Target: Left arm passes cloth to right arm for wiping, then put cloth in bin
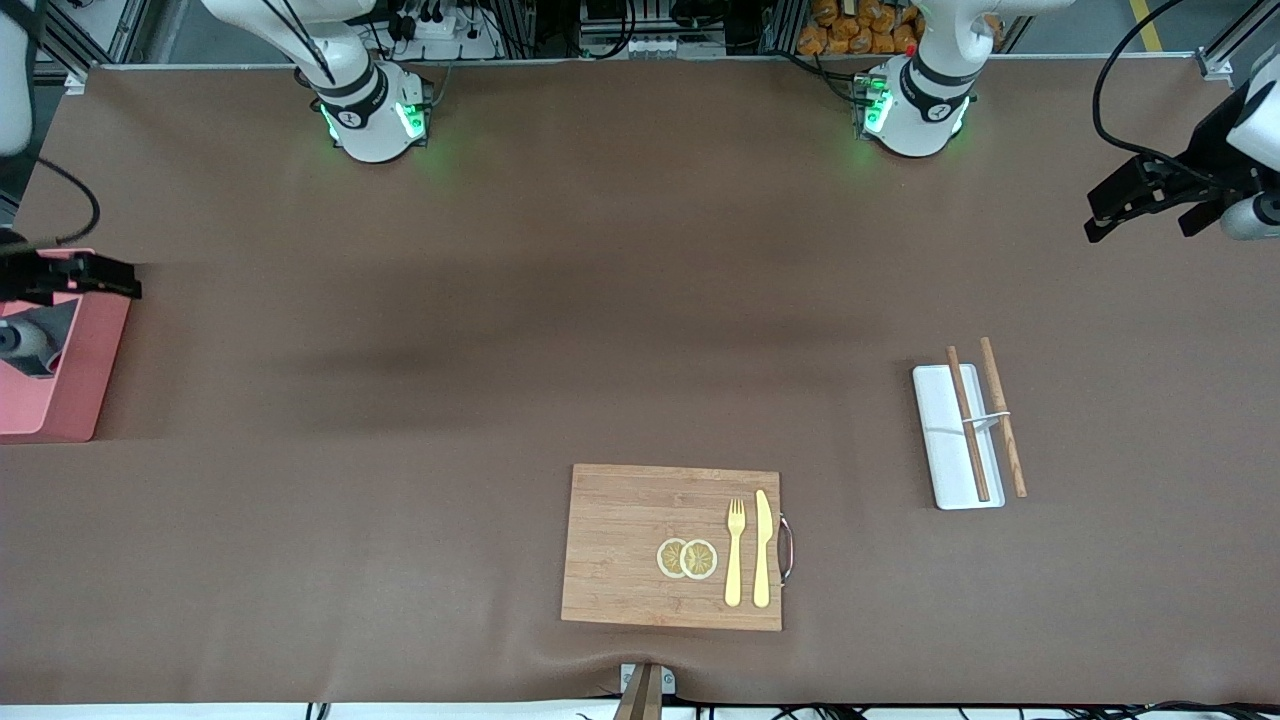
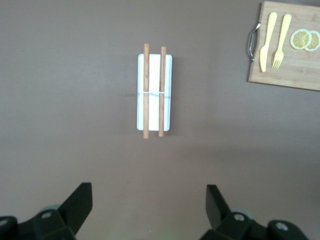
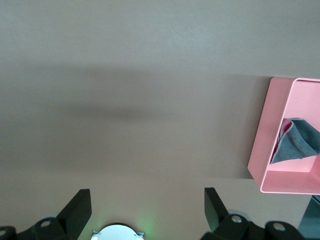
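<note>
Cloth [image 3: 298,140] sits in bin [image 3: 265,150]: soft, light, pinch any fold. Left tool [image 2: 149,210] and right tool [image 3: 148,210] both spread, empty.

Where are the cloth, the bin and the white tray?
cloth [image 3: 296,140], right wrist view, on its grey fold inside the bin.
bin [image 3: 267,135], right wrist view, on its pink wall.
white tray [image 1: 940,440], front view, on its bare floor.

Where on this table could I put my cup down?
Bare mat spans from the pink bin to the white tray, above the wooden board. The board's handle end is crowded with fork, knife and lemon slices.
</note>
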Controlling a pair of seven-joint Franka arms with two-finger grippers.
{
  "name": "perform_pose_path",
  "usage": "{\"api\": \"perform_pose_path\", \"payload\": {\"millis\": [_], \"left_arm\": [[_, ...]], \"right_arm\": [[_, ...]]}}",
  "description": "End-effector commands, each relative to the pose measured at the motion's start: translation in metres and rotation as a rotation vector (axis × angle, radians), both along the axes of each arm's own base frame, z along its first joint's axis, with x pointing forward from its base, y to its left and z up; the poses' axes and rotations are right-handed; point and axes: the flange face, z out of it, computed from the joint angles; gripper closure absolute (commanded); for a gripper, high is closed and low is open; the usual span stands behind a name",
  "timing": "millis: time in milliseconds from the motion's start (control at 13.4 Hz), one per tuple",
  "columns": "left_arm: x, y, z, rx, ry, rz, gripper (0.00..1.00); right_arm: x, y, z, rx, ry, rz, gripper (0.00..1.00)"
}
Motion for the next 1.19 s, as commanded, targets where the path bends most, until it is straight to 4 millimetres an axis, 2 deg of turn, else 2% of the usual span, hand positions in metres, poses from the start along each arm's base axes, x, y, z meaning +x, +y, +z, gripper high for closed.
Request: {"api": "perform_pose_path", "payload": {"millis": [0, 149, 447, 596, 820, 1118], "left_arm": [[-0.002, 0.003, 0.008, -0.010, -0.001, 0.016, 0.00], [-0.002, 0.003, 0.006, -0.009, 0.005, 0.011, 0.00], [-0.004, 0.004, 0.006, -0.009, 0.011, 0.016, 0.00], [-0.004, 0.003, -0.002, -0.006, 0.051, 0.023, 0.00], [-0.003, -0.001, -0.006, -0.005, 0.058, 0.022, 0.00], [0.001, -0.007, -0.003, -0.007, 0.036, 0.013, 0.00]], "right_arm": [[-0.029, 0.015, 0.031, 0.027, -0.056, -0.042, 0.00], [-0.039, 0.019, 0.048, 0.056, -0.083, -0.075, 0.00], [-0.047, 0.016, 0.066, 0.099, -0.091, -0.203, 0.00], [-0.047, 0.023, 0.068, 0.084, -0.087, -0.199, 0.00], [-0.047, 0.021, 0.076, 0.061, -0.107, -0.168, 0.00], [-0.047, 0.018, 0.080, 0.035, -0.116, -0.152, 0.00]]}}
